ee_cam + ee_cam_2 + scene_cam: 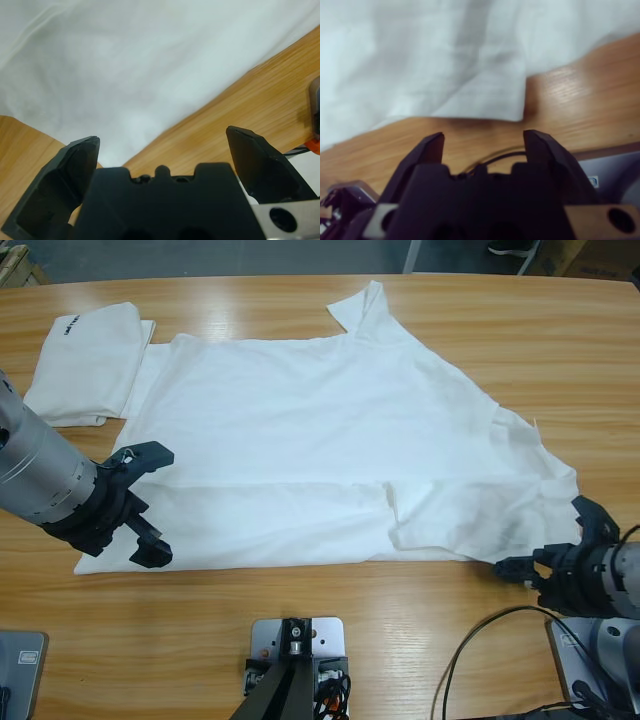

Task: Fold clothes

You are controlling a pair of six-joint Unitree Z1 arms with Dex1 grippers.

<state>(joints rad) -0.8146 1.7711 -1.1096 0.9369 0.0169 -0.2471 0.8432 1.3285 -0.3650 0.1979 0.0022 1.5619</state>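
A white T-shirt [320, 430] lies spread across the middle of the table, its near edge folded up in a band and a sleeve doubled over at the right. My left gripper [150, 502] stands open at the shirt's near-left corner; in the left wrist view the white cloth [130, 65] lies just ahead of the empty gripper [162, 145]. My right gripper [550, 538] is open beside the shirt's near-right corner. The right wrist view shows that cloth corner [490, 100] a little beyond the gripper [482, 140], untouched. A second white T-shirt [88, 360], folded, with a black mark, lies at the far left.
Bare wood runs along the near edge of the table [400, 620] in front of the shirt. A black cable [480, 640] loops on the table near the right arm. The far table edge lies behind the shirt's collar.
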